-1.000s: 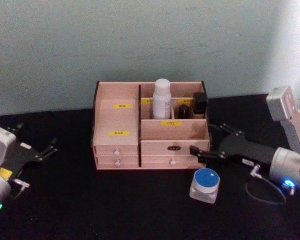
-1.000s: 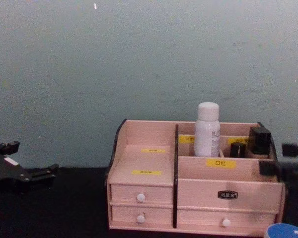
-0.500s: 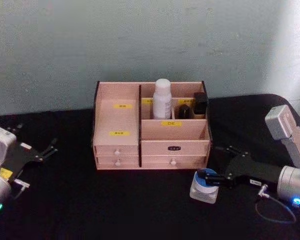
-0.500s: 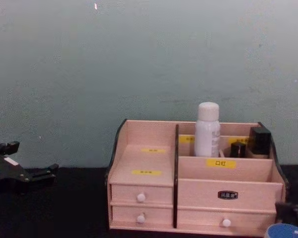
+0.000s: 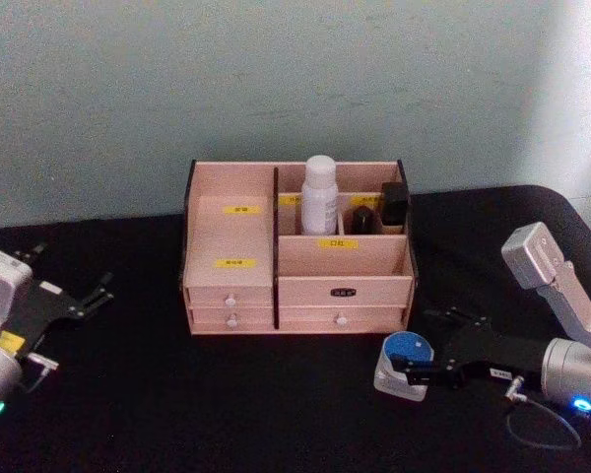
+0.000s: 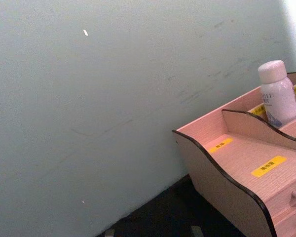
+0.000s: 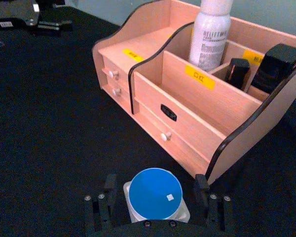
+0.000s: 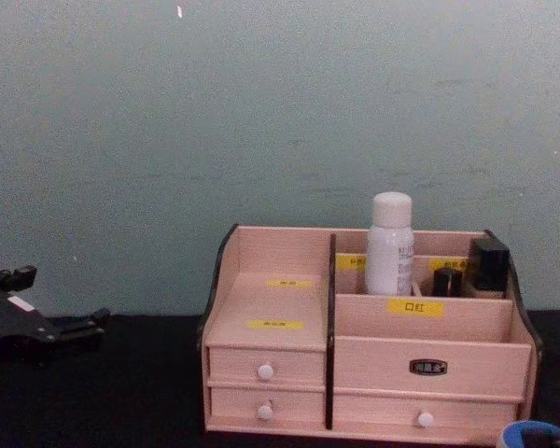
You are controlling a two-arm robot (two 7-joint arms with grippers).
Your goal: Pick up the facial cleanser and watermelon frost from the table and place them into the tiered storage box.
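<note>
Left steps of the tiered storage box [image 5: 231, 236] bare, front right compartment open above, white bottle [image 5: 320, 194] and dark containers [image 5: 394, 205] crowd the rear compartments.

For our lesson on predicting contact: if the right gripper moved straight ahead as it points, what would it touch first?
Probably the blue-lidded jar, sitting between the right gripper's open fingers; the wooden box lies beyond.

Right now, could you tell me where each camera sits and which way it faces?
Head view: high, looking down on the tiered storage box; left gripper at left, right gripper straddling the blue-lidded jar.
Chest view: low, facing the box's front; left gripper at left.
Left wrist view: faces wall and box's left end.
Right wrist view: looks past its fingers onto the jar.
All share the white bottle.
</note>
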